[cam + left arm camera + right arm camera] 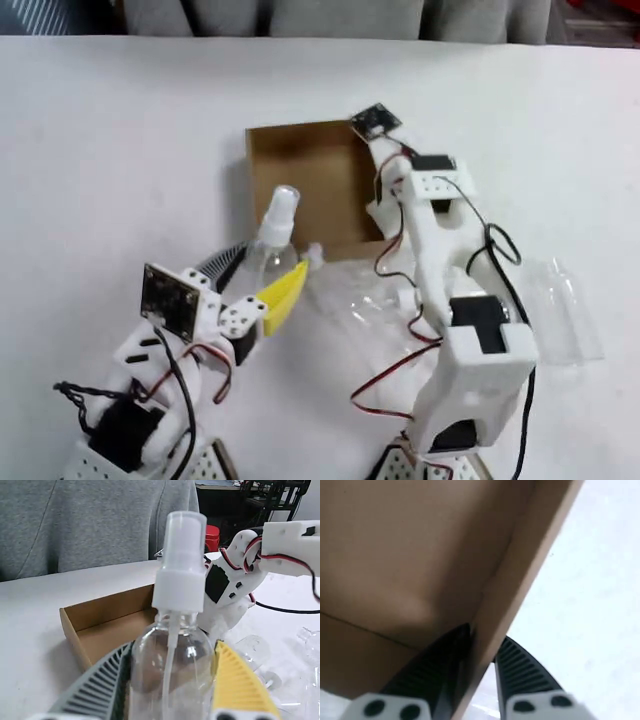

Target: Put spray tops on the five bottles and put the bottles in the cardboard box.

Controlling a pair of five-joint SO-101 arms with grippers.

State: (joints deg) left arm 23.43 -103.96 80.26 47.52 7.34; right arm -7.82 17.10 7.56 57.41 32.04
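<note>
- Left gripper: grey and yellow fingers clenched on the body of a clear spray bottle, held upright just in front of the cardboard box.
- Spray top: white, seated on this bottle's neck, dip tube running down inside. Whether it is fully tightened cannot be told.
- Right gripper: straddles the box's side wall, one finger inside and one outside, apparently clamped on it.
- Box interior: bare cardboard where visible; no bottle seen inside.
- Loose clear bottles lie on the table beside the right arm; their count is unclear.
- Judgement: early stage. One bottle capped, none boxed; the rest await tops.
</note>
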